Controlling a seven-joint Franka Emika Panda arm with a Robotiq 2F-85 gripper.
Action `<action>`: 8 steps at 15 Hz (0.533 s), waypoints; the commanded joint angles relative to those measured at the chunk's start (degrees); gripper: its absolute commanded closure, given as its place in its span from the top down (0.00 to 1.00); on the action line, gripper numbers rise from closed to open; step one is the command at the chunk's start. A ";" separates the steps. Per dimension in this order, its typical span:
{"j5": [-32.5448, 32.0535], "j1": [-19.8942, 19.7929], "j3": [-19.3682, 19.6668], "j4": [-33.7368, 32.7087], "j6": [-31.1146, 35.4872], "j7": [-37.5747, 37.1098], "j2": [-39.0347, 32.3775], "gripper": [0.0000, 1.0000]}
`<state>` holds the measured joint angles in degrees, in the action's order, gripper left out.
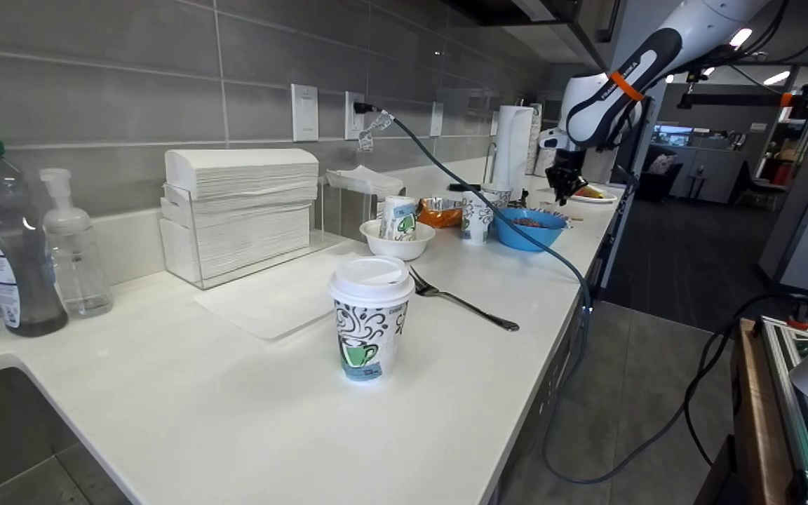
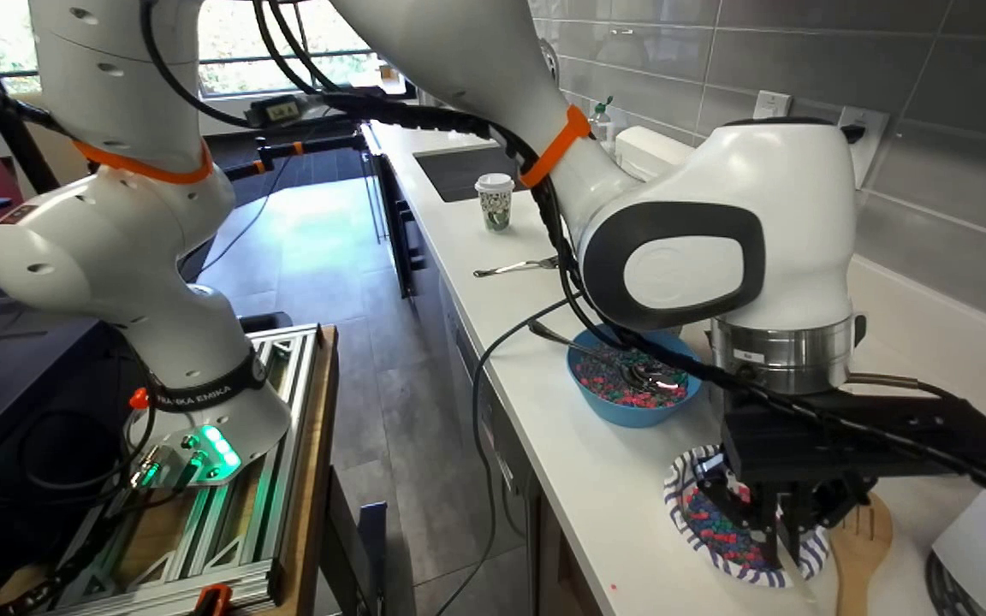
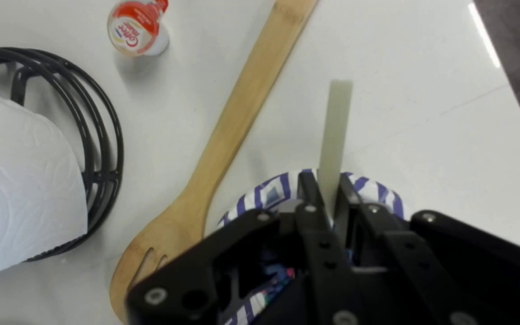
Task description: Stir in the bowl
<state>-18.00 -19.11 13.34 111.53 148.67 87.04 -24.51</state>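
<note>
The bright-blue bowl (image 2: 634,412) stands on the counter and also shows in an exterior view (image 1: 527,235). It holds small red, blue and green bits, with a metal spoon (image 2: 551,334) leaning in it. My gripper (image 2: 780,543) is beside the blue bowl, over a striped paper bowl (image 2: 683,518) of similar bits. In the wrist view my gripper (image 3: 328,189) is shut on a pale flat stick (image 3: 337,122). The stick slants past the rim of the striped bowl (image 3: 251,198). The gripper hides much of that bowl, and whether the stick touches it I cannot tell.
A wooden slotted spoon (image 3: 237,122) lies beside the striped bowl. A creamer cup (image 3: 136,29) and a paper towel roll (image 3: 20,189) on a black wire stand (image 3: 104,135) are near. A fork (image 1: 467,303) and lidded paper cup (image 1: 372,326) stand farther along. A cable crosses the counter.
</note>
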 commanded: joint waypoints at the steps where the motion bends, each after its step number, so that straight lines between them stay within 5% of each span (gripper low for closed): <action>1: -9.26 4.17 3.77 2.29 -3.11 -5.56 2.97 0.03; 8: -28.87 8.66 4.84 2.38 -9.06 -14.20 4.64 0.03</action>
<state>-38.90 -12.53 17.56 112.75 142.65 76.92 -21.35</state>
